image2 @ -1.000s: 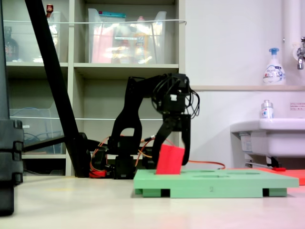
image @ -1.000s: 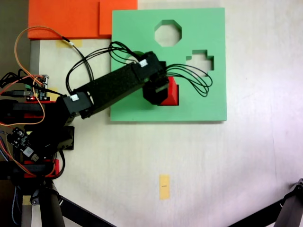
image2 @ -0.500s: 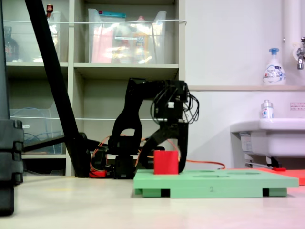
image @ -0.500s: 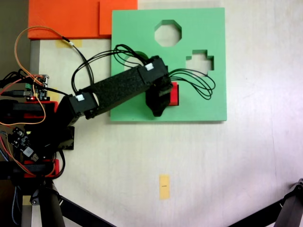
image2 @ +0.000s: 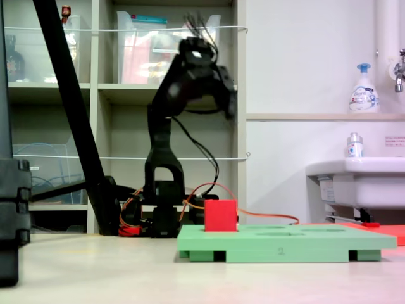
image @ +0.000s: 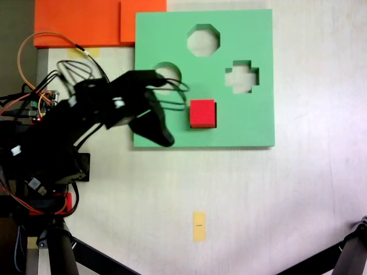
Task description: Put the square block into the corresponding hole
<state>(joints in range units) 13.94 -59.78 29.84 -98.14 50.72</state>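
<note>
**Red cube sits in the square slot, arm up and clear**

The small bright red foam cube (image: pixel 202 113) stands upright in the green foam board (image: pixel 252 114), at the spot where the square cutout should be, just below and left of the cross-shaped cutout (image: pixel 241 77) in the top-down fixed view. From the low side view the cube (image2: pixel 220 215) pokes well above the board's top face (image2: pixel 316 237), so it looks seated but not sunk flush; how deep it goes cannot be told.

The black gripper (image: pixel 153 127) hangs at the board's left edge, well apart from the cube and, from the side (image2: pixel 226 95), high above it. It holds nothing; the fingers lie one behind the other, so whether they are wide or narrow cannot be told.

On handling: foam this size should be very light, soft and a little springy, with grippy faces. A gentle pinch on two opposite flat sides, up near the exposed top, looks the sensible hold; squeeze hard and it would likely deform.

The octagonal cutout (image: pixel 203 40) and the cross-shaped one stand empty, with pale bench (image: pixel 298 200) showing through.
</note>
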